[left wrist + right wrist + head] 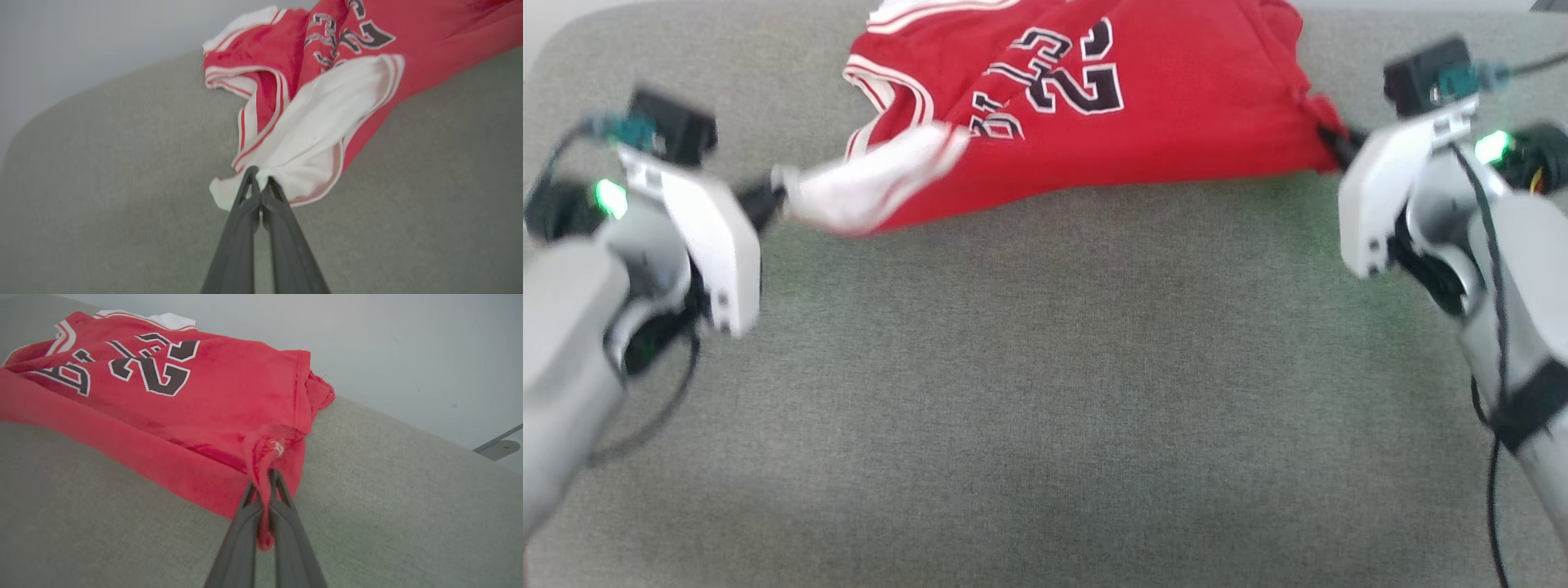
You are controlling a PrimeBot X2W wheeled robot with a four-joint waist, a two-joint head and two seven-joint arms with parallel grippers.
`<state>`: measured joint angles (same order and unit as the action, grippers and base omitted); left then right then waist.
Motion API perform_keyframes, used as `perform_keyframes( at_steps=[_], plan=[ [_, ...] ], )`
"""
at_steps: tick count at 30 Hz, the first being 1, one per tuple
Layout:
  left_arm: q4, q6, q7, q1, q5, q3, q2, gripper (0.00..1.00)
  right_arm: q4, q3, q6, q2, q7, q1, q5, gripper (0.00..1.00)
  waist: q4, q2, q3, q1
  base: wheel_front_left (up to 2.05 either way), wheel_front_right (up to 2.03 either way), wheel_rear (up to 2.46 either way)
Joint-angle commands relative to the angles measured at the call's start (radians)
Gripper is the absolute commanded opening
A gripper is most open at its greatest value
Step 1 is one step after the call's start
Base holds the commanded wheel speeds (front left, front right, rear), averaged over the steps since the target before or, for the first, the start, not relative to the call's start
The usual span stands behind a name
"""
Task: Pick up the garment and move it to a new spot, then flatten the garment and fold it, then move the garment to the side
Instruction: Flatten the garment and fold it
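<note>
Both grippers are on the garment (pixel 1143 122).

Left gripper (pixel 258 176): jaws pinched together on the white side panel (pixel 327 130). A bunched bit of white cloth pokes out beside the tips. Red-and-white striped trim (pixel 261 102) runs along the panel edge just above the grip.

Right gripper (pixel 271 475): jaws clamped on a twisted red corner at the hem. A small red tail of fabric hangs down between the fingers (pixel 237 539).

The garment is at the far middle of the grey-green fabric surface (pixel 1045 367), and its far edge runs out of the head view. The near edge is drawn out sideways between the two grippers, left one at the left end, right one at the right end. The body lies rumpled on the surface with the black-and-white lettering (pixel 1078 77) face up, sideways from the head camera. The neckline with striped trim sits on the left side, folded over on itself.

The gripped corners are lifted clear of the surface. The head view is blurred around the left arm and the white panel.

A green light (pixel 609 198) is lit on each wrist. A pale grey background (pixel 81 32) is behind the surface in both wrist views.
</note>
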<state>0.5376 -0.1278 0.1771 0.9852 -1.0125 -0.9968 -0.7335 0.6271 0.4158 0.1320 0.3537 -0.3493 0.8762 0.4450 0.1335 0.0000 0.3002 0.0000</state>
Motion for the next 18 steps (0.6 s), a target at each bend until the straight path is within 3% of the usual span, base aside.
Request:
perform_keyframes(
  at_steps=[1, 10, 16, 18],
  plan=[
    [-0.03, 0.008, 0.026, -0.036, -0.032, -0.001, -0.007, 0.0, -0.032, -0.002, -0.002, 0.014, -0.021, -0.041, 0.028, 0.0, 0.001, 0.0, -0.011, 0.0, 0.0, 0.0, 0.0],
    [-0.409, 0.194, 0.1, -0.296, -0.139, -0.017, -0.181, 0.0, -0.355, -0.061, -0.002, 0.136, -0.233, -0.376, 0.13, 0.0, 0.005, 0.0, -0.049, 0.0, 0.0, 0.0, 0.0],
    [-0.608, 0.323, 0.074, -0.453, -0.174, -0.037, -0.267, 0.0, -0.539, -0.144, -0.002, 0.151, -0.395, -0.582, 0.179, 0.0, -0.001, 0.0, -0.058, 0.0, 0.0, 0.0, 0.0],
    [-0.632, 0.338, 0.069, -0.477, -0.175, -0.045, -0.277, 0.0, -0.571, -0.154, -0.002, 0.156, -0.421, -0.614, 0.184, 0.0, -0.002, 0.0, -0.058, 0.0, 0.0, 0.0, 0.0]
  ],
)
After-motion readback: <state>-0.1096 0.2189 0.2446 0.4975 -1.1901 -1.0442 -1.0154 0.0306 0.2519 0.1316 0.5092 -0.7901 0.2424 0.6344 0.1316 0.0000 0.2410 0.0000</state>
